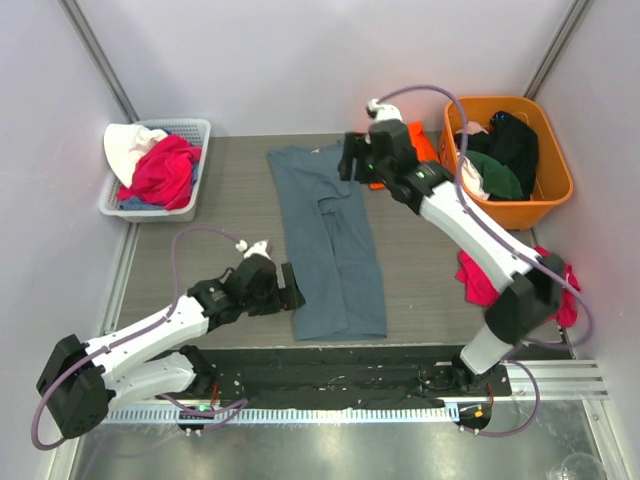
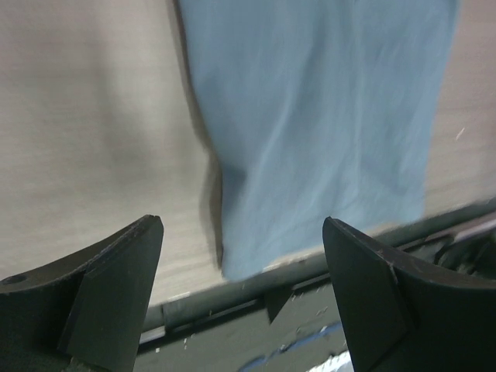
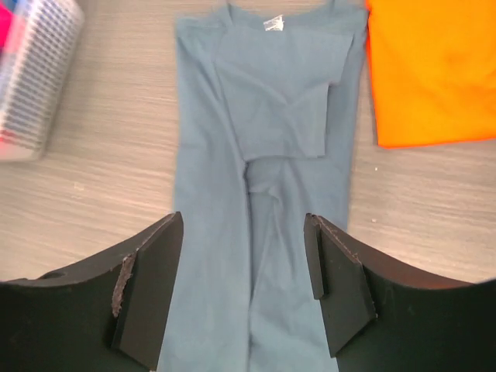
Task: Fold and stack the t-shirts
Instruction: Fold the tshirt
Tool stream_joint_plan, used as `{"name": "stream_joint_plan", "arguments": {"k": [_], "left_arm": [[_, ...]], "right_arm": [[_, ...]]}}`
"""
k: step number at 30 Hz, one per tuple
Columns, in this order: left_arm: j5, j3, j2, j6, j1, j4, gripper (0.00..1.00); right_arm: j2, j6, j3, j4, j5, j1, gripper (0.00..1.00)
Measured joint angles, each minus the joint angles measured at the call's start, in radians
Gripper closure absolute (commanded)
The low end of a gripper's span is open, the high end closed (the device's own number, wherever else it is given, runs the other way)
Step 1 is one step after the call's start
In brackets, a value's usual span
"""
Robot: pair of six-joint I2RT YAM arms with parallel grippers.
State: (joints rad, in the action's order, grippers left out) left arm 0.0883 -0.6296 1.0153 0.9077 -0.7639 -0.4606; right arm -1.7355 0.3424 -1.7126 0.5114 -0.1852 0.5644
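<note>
The slate blue-grey t-shirt [image 1: 330,250] lies as a long narrow strip down the table's middle, both sides folded in, collar at the far end. My left gripper [image 1: 292,287] stands open just left of its near left corner; the left wrist view shows that corner of the shirt [image 2: 310,116] between and beyond the spread fingers of the gripper [image 2: 242,225]. My right gripper [image 1: 350,160] hovers open above the shirt's far right part, with the cloth [image 3: 263,116] below the gripper [image 3: 242,221]. The orange t-shirt [image 3: 434,70] lies flat to the right of the collar, mostly hidden by the right arm in the top view [image 1: 428,142].
A white basket [image 1: 195,125] with red and white clothes stands at the back left. An orange tub [image 1: 520,212] of dark clothes is at the back right. A red garment [image 1: 478,282] lies by the right arm. A black rail [image 1: 330,362] runs along the near edge.
</note>
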Motion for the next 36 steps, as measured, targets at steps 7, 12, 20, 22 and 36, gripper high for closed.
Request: {"name": "stream_joint_plan", "arguments": {"k": [7, 12, 20, 22, 36], "left_arm": [[0.067, 0.166, -0.042, 0.129, -0.119, 0.080, 0.11], [0.089, 0.189, -0.026, 0.165, -0.137, 0.146, 0.12], [0.109, 0.188, 0.111, 0.225, -0.234, 0.273, 0.26], [0.118, 0.182, 0.135, 0.242, -0.264, 0.291, 0.35], [0.157, 0.179, 0.008, 0.295, -0.302, 0.175, 0.79]], "right_arm": [[0.356, 0.109, 0.531, -0.048, -0.002, 0.000, 0.28], [0.446, 0.158, 0.752, 0.030, 0.003, 0.001, 0.28], [0.653, 0.202, 0.866, 0.069, -0.002, 0.001, 0.28], [0.669, 0.212, 0.884, 0.076, -0.004, 0.001, 0.28], [0.672, 0.251, 0.927, 0.102, -0.003, 0.001, 0.28]]}}
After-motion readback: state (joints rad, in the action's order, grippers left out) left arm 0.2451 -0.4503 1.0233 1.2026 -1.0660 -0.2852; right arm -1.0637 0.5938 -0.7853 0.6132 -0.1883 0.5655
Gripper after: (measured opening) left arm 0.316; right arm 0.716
